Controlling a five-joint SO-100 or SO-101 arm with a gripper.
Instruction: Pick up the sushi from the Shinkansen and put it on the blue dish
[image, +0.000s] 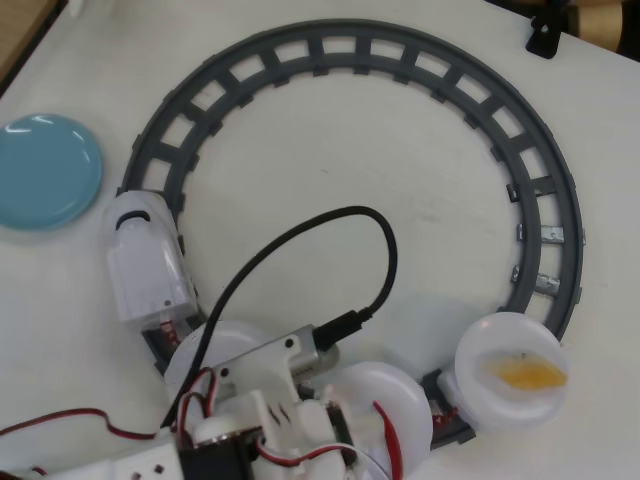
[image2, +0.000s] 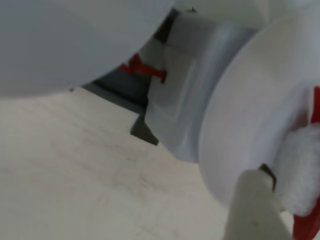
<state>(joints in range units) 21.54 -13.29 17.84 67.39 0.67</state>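
- A white surface (image: 300, 190) is seen across nearly the whole overhead view, faintly scuffed and smudged.
- A brown wooden strip (image: 22, 35) is shown beyond its top left edge.
- Dark and tan objects (image: 585, 20) are glimpsed at the top right corner, too cut off to identify.
- Soft, even light is cast; shadows are weak.

White Shinkansen (image: 148, 262) on track; blue dish (image: 47, 170) upper left.

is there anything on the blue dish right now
No. In the overhead view the blue dish at the left edge shows only its bare glossy surface, with nothing lying on it.
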